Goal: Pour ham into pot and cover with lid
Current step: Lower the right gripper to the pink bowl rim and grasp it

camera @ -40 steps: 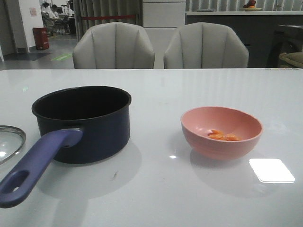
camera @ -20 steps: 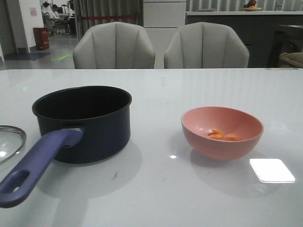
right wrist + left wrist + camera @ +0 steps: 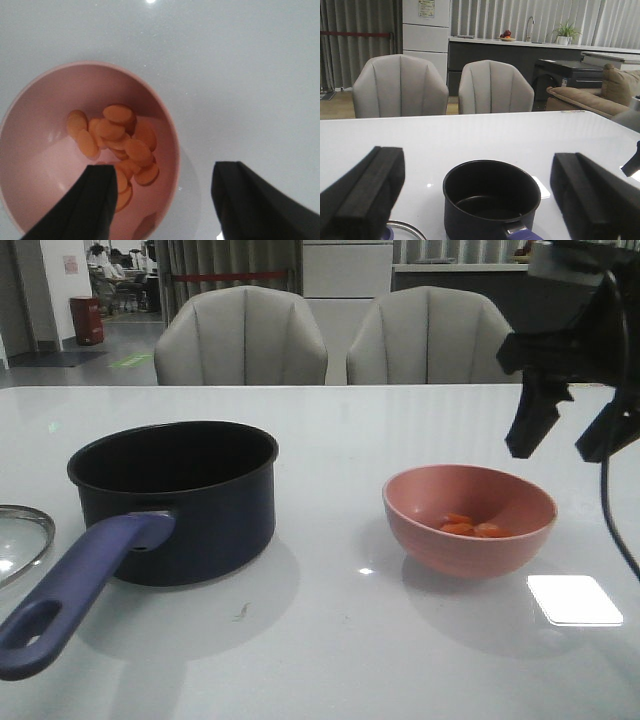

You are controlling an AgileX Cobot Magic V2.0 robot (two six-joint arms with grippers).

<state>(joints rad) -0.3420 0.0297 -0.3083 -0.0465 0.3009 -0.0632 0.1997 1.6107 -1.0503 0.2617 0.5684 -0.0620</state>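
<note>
Right pincer over the bowl's right rim, ham still unpoured

The right pincer [image 3: 563, 445] hangs released above the worktop [image 3: 400, 640], up toward one o'clock of the pink bowl [image 3: 469, 519]; in the right wrist view its two fingers straddle the bowl's right rim, one over the inside, one outside. The ham [image 3: 117, 147] lies heaped in the bowl's bottom. The pot [image 3: 175, 502] stands empty well away at the bowl's nine o'clock, handle running toward seven o'clock, the lid [image 3: 22, 540] just beyond that handle at the left edge. The left pincer [image 3: 480, 200], also released, looks across the pot. The right arm is judged the nearer for grasping the bowl.
</note>
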